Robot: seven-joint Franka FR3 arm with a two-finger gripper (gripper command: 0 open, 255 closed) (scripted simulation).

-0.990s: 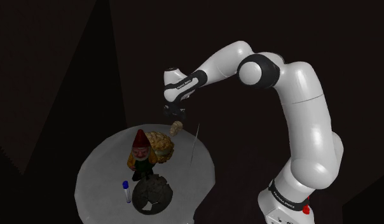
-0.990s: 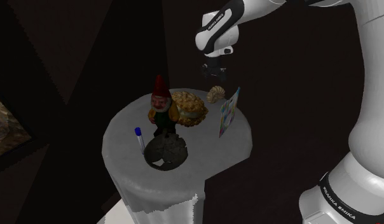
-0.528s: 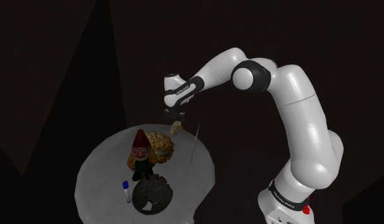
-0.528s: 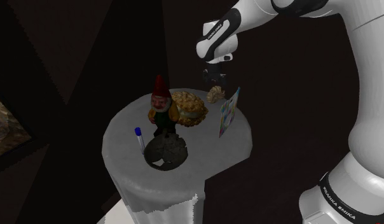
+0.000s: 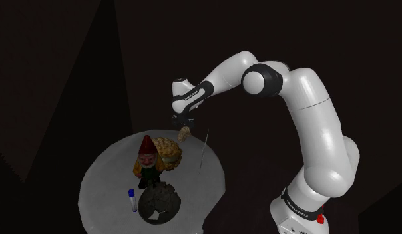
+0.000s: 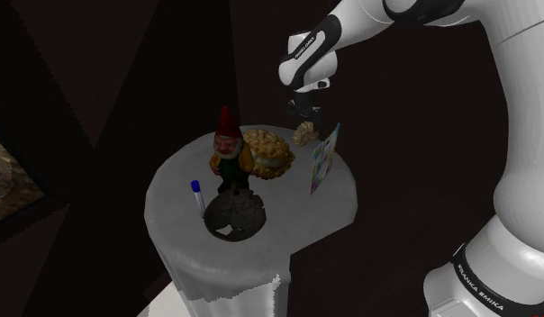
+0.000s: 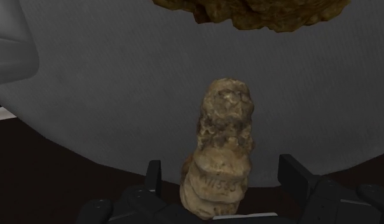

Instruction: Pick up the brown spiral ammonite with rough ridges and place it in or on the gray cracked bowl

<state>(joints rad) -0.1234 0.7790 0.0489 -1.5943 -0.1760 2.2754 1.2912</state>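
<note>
My claw [image 7: 222, 173] is spread wide astride the ammonite [image 7: 224, 149], fingers clear of both flanks, because the fossil stands on edge and offers its narrow width. It sits near the worktop [image 7: 108, 95] rim, well apart from the cracked bowl [image 5: 160, 203].

The black gripper [image 5: 185, 122] is hovering just above the tan ammonite [image 5: 184, 133], which is resting on the round grey table [image 5: 206, 179]. A red-hatted gnome [image 5: 147, 159] is standing near the gripper, and the dark cracked bowl [image 5: 158, 203] is lying farther from it, past the gnome.
</note>
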